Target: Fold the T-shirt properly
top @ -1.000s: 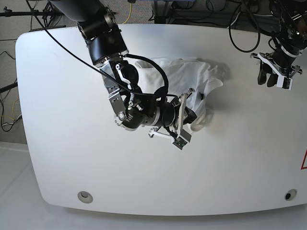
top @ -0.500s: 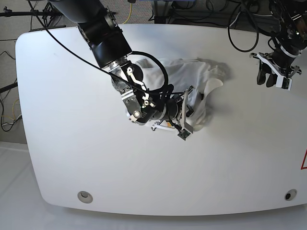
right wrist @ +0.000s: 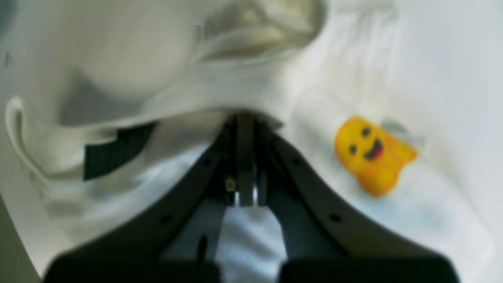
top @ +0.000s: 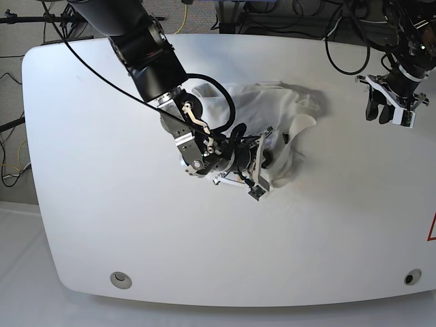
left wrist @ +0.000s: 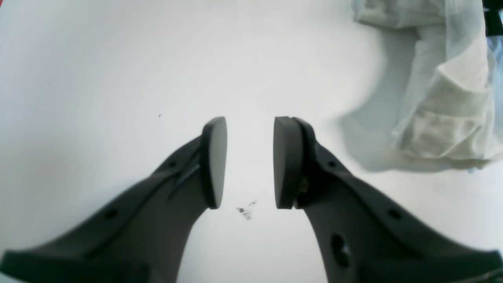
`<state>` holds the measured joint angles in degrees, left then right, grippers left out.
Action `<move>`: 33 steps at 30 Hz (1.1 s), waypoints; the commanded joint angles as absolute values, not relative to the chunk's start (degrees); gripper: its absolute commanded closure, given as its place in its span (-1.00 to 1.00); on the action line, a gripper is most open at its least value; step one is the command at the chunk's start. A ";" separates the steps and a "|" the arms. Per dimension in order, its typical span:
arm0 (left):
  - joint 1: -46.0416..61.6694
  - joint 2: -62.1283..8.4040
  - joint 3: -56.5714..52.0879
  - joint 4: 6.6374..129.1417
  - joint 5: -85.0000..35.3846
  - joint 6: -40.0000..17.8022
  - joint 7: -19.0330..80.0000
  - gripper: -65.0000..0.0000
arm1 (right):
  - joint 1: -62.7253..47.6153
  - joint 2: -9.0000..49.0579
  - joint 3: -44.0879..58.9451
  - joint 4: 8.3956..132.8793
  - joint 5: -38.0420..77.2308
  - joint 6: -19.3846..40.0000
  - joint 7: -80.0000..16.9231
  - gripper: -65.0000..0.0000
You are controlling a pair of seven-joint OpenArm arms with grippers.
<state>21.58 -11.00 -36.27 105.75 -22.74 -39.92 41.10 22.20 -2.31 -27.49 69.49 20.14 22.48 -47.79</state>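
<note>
The right hand [right wrist: 245, 157], clamped on a fold of the crumpled T-shirt [top: 272, 112] at mid-surface [top: 88, 204], has moved lower with the cloth still bunched, so folding is barely begun, while the left hand [left wrist: 249, 163] hovers part-open and empty.

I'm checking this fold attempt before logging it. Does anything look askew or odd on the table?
Yes. The T-shirt lies bunched in a crumpled heap rather than spread flat. The right gripper is shut on a fold of it, while the left gripper hangs open over bare table, apart from the cloth.
</note>
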 commanded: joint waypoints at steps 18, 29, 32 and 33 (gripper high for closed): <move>22.02 -11.74 -36.70 106.68 -23.69 -40.00 39.87 0.43 | 23.96 -9.00 -31.78 67.03 20.88 22.64 -45.14 0.97; 22.11 -11.74 -36.70 106.68 -23.69 -40.00 39.87 0.44 | 23.60 -9.00 -37.58 66.95 21.41 22.37 -44.70 0.97; 22.11 -11.74 -36.70 106.68 -23.69 -40.00 39.87 0.44 | 23.52 -9.00 -38.11 67.03 21.49 22.37 -44.62 0.97; 22.11 -11.74 -36.70 106.68 -23.69 -40.00 39.87 0.44 | 23.52 -9.00 -38.37 67.12 21.58 22.37 -44.62 0.97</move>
<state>22.20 -11.03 -36.29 105.75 -22.72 -39.92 41.08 22.09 -8.14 -38.17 66.15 20.82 22.26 -46.00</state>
